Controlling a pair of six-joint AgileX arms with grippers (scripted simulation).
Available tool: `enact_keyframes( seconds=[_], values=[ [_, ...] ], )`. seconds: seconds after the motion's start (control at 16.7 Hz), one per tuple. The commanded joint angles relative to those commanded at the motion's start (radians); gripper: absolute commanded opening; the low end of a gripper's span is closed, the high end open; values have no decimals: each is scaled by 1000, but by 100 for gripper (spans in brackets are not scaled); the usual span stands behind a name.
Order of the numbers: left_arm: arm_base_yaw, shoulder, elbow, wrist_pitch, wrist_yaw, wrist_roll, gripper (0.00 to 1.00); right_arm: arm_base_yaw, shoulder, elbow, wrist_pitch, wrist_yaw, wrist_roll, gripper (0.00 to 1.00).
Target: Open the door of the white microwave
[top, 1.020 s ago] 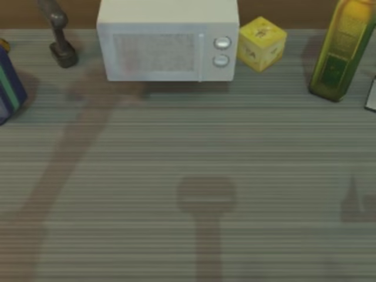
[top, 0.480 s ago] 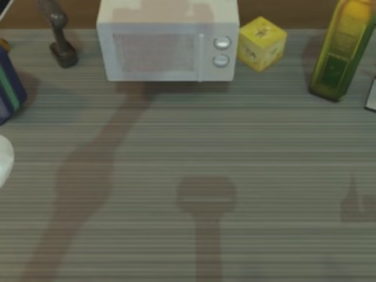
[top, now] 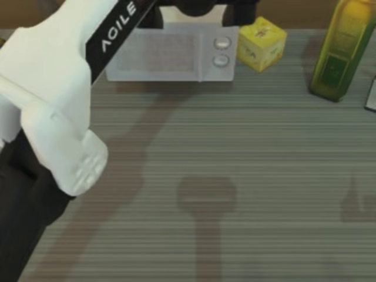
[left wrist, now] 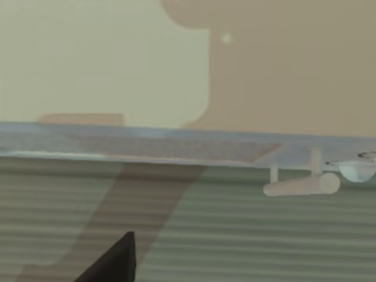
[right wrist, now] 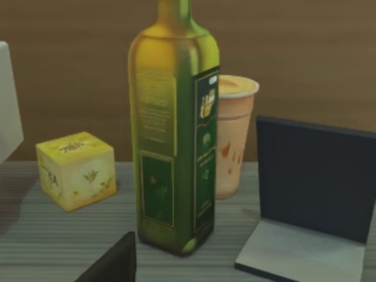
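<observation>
Microwave [top: 176,56] sits at the far edge of the table [top: 247,153], a little left of centre in the top view, its door [top: 155,56] flat against the front and covering most of it, with the mesh window facing the near side. Two silver knobs [top: 221,51] stand one over the other on the strip at the door's right. My left arm [top: 59,94] reaches up from the table's near left corner, white and large in the top view, and crosses over the microwave's left part; its black wrist end lies over the top of the oven, and I cannot tell whether its fingers are spread or pressed together. From my left wrist I look along the door's top edge, with the pale bar handle [left wrist: 301,184] standing off the door and a knob just beside it. Just right of the microwave is a yellow cube [top: 262,36], well apart from a green bottle [top: 341,50] at the far right. My right wrist view shows that bottle, an orange cup [right wrist: 234,135] behind it and a dark upright panel [right wrist: 314,176] beside it.
</observation>
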Motion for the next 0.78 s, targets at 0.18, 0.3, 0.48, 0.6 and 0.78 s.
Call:
enact_keyframes(
  seconds=[0.18, 0.3, 0.48, 0.6, 0.78],
  values=[
    [-2, 12, 9, -7, -2, -2, 100, 0, 0, 0, 0, 0, 0, 100],
    [-2, 12, 9, -7, -2, -2, 100, 0, 0, 0, 0, 0, 0, 100],
    [7, 34, 8, 13, 4, 4, 100, 0, 0, 0, 0, 0, 0, 100],
    [21, 80, 8, 63, 10, 17, 100, 0, 0, 0, 0, 0, 0, 100],
    [42, 150, 7, 142, 21, 38, 100, 0, 0, 0, 0, 0, 0, 100]
  ],
)
